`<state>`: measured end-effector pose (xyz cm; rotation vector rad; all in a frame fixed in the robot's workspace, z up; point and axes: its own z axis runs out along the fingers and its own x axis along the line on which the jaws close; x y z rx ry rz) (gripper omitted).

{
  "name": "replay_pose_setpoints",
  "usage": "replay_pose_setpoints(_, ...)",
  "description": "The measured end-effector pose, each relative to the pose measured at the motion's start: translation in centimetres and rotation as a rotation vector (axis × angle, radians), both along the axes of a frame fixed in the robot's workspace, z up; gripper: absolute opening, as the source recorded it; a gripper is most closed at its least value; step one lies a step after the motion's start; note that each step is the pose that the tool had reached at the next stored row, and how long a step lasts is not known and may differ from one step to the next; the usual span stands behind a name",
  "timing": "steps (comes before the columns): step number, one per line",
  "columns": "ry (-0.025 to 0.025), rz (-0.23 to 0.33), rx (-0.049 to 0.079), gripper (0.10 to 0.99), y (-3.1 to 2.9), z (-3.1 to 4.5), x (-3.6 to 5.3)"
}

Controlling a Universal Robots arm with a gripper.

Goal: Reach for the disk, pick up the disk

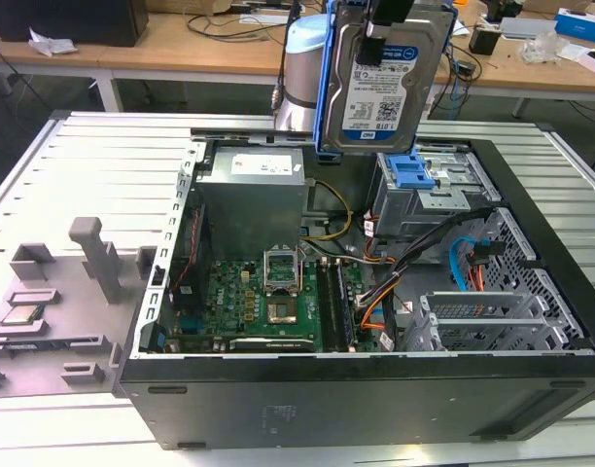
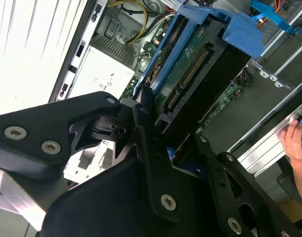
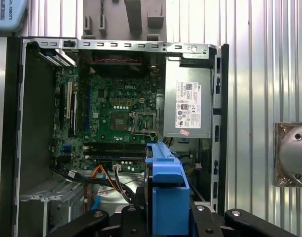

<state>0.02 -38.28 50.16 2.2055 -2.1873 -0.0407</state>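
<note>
Open computer case lay on the ribbed metal surface, nearest in the exterior view; inside it sat a green motherboard, a grey power supply, a grey drive cage with blue latch, and orange and black cables. The disk hung in the air above the case's far side, upright, silver with a blue-and-white label, in a blue frame. Black fingers were clamped on the disk's frame in the second wrist view, which also showed its green underside and a person's hand. First wrist view looked down past the frame onto the motherboard.
</note>
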Motion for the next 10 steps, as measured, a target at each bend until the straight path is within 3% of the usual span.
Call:
replay_pose_setpoints(3,0.0,0.0,0.0,0.365,-0.18,0.01,0.02)
replay_pose_setpoints(8,0.0,0.0,0.0,0.365,-2.08,0.0,0.01)
replay_pose_setpoints(10,0.0,0.0,0.0,0.365,-2.54,0.0,0.01)
